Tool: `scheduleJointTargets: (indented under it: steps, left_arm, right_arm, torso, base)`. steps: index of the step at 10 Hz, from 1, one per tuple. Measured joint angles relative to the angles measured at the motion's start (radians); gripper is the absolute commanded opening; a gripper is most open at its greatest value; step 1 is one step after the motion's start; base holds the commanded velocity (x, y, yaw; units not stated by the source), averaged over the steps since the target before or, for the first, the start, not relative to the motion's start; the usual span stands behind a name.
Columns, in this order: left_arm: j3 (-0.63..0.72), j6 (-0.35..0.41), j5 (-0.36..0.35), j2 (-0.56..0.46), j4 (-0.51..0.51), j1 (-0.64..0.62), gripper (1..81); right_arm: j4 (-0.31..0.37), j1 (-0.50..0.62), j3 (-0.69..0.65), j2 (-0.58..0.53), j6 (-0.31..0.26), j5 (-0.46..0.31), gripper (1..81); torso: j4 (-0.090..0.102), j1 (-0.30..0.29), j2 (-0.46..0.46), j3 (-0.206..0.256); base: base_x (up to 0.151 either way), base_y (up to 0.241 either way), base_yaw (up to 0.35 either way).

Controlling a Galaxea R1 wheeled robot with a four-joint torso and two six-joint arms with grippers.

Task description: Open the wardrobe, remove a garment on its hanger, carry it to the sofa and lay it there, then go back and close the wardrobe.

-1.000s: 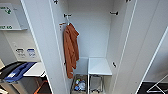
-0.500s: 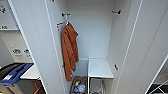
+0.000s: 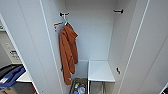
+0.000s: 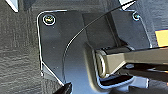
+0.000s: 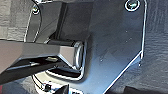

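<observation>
The wardrobe (image 3: 92, 32) stands open right in front of me in the head view. Its left door (image 3: 27, 45) and right door (image 3: 150, 50) are both swung wide toward me. Inside on the left, an orange hooded jacket (image 3: 68, 50) hangs from an orange-tipped hanger (image 3: 58, 24), hooked near a dark rail bracket (image 3: 63, 14). A second bracket (image 3: 118, 11) sits at the upper right, with nothing hanging under it. In both wrist views I see the robot's own dark plate and jointed bar over a dark floor.
A white shelf unit (image 3: 100, 70) fills the wardrobe's lower right. A box of small items (image 3: 79, 87) lies on its floor below the jacket. A small dark fitting (image 3: 117, 70) sticks out of the wardrobe's right inner wall. Something blue (image 3: 10, 76) lies beyond the left door.
The whole head view has shifted a little, so the camera moved. Nothing inside the wardrobe has moved.
</observation>
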Motion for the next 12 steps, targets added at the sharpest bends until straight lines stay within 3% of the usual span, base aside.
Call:
scheduleJointTargets:
  steps: [7,12]
  left_arm:
    - [0.035,0.000,0.000,-0.028,0.000,0.006,81.1]
    - [0.270,-0.008,-0.026,-0.255,-0.070,-0.010,81.1]
  right_arm:
    - [0.001,-0.001,0.050,-0.040,0.000,0.006,81.1]
    - [0.003,0.024,0.310,-0.257,0.006,0.021,81.1]
  torso:
    - [0.000,0.001,0.000,0.000]
    - [0.000,0.001,0.000,0.000]
  base:
    - [0.000,0.000,0.000]
    - [0.000,0.000,0.000]
